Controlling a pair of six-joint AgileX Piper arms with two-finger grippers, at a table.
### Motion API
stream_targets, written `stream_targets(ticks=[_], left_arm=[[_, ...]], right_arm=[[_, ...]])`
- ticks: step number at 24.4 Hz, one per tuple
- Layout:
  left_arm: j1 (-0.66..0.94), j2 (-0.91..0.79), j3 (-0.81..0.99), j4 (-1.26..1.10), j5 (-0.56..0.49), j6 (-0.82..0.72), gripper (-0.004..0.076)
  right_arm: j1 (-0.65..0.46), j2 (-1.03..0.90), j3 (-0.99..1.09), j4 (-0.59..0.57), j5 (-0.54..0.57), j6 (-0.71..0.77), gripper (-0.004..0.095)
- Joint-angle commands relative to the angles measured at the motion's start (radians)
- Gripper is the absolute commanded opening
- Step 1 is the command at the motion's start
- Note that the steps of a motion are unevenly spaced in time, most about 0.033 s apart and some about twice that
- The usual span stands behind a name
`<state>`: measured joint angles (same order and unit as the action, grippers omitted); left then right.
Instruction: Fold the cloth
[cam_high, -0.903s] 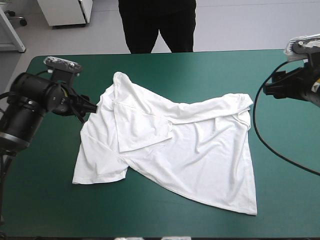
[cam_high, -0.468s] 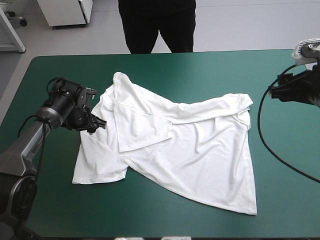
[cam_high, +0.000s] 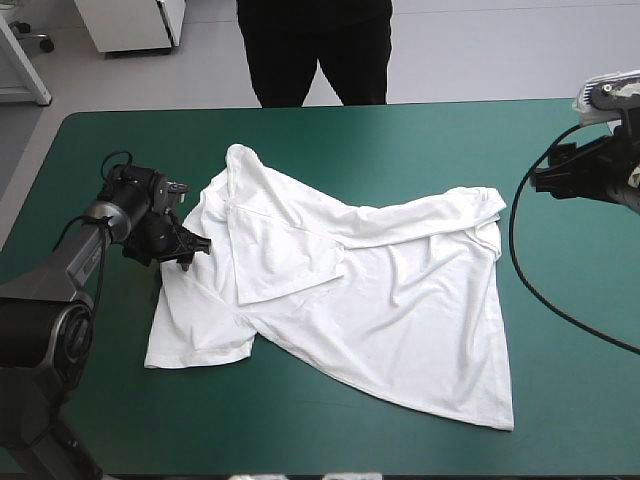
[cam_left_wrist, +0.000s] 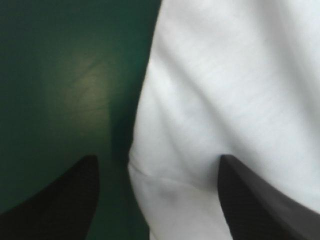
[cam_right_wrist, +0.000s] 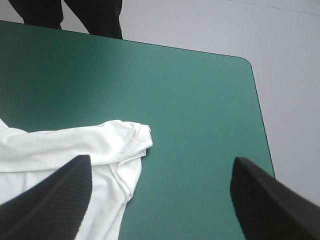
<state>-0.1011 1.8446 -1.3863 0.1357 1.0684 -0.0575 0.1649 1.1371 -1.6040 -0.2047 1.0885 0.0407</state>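
Note:
The white T-shirt (cam_high: 400, 300) lies spread on the teal-green table (cam_high: 420, 135), with one flap folded over its left half. My left gripper (cam_high: 192, 246) is low at the shirt's left edge. In the left wrist view it (cam_left_wrist: 157, 159) is open and straddles that edge of the T-shirt (cam_left_wrist: 225, 90), one finger over the cover and the other over the cloth. My right gripper (cam_high: 538, 180) hangs raised near the table's right edge, apart from the shirt. In the right wrist view it (cam_right_wrist: 161, 159) is open and holds nothing, with the T-shirt's far right corner (cam_right_wrist: 120, 137) ahead of it.
Bare teal-green cover (cam_high: 90, 400) runs along the front, left and far sides of the shirt. The table's far right corner (cam_right_wrist: 242, 62) shows ahead of the right gripper.
My left arm has come down from high over the table's left side to the shirt's left edge. The right gripper stayed where it was. The shirt has not moved.

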Motion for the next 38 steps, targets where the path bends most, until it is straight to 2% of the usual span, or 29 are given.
stream_targets(ticks=[1, 4, 6, 7, 8, 9, 12, 17, 19, 21, 25, 28, 35, 38], left_arm=[[0.003, -0.005, -0.027, -0.020, -0.005, 0.005, 0.0494], [0.003, 0.013, -0.027, -0.036, -0.005, 0.005, 0.0470], [0.003, 0.017, -0.027, -0.051, -0.007, 0.007, 0.0379], [0.003, 0.017, -0.027, -0.054, -0.005, 0.007, 0.0243], [0.003, 0.017, -0.027, -0.052, -0.005, 0.007, 0.0158], [0.003, 0.017, -0.027, -0.049, -0.003, 0.022, -0.0003], [0.003, 0.012, -0.027, 0.022, 0.018, 0.021, -0.0009], [0.011, -0.024, -0.045, 0.258, 0.032, -0.086, -0.0009], [0.055, -0.026, -0.087, 0.261, 0.036, -0.088, -0.0009], [0.110, -0.026, -0.140, 0.263, 0.036, -0.088, -0.0009], [0.206, -0.026, -0.251, 0.267, 0.008, -0.088, -0.0009], [0.259, -0.024, -0.309, 0.274, -0.039, -0.088, -0.0009], [0.354, -0.017, -0.385, 0.331, -0.171, -0.102, -0.0009], [0.384, 0.023, -0.440, 0.335, -0.174, -0.114, -0.0009]], right_arm=[[-0.004, -0.010, -0.025, -0.033, -0.071, -0.008, 0.0716], [-0.004, -0.010, -0.025, -0.048, -0.071, -0.008, 0.0716], [-0.004, -0.010, -0.025, -0.055, -0.071, -0.008, 0.0716], [-0.004, -0.010, -0.025, -0.057, -0.073, -0.008, 0.0716], [-0.004, -0.010, -0.025, -0.057, -0.073, -0.008, 0.0716], [-0.004, -0.010, -0.025, -0.057, -0.073, -0.008, 0.0716], [-0.004, -0.010, -0.025, -0.057, -0.086, -0.008, 0.0716], [-0.004, -0.008, -0.025, -0.057, -0.093, -0.008, 0.0716], [-0.004, -0.003, -0.025, -0.057, -0.093, -0.008, 0.0716], [0.034, 0.000, -0.025, -0.084, -0.093, -0.008, 0.0716], [0.177, 0.011, -0.025, -0.199, -0.088, 0.018, 0.0716], [0.241, 0.020, -0.025, -0.217, -0.082, 0.019, 0.0716], [0.325, 0.029, -0.025, -0.256, -0.061, 0.019, 0.0716], [0.364, 0.029, -0.025, -0.299, -0.047, 0.036, 0.0716]])
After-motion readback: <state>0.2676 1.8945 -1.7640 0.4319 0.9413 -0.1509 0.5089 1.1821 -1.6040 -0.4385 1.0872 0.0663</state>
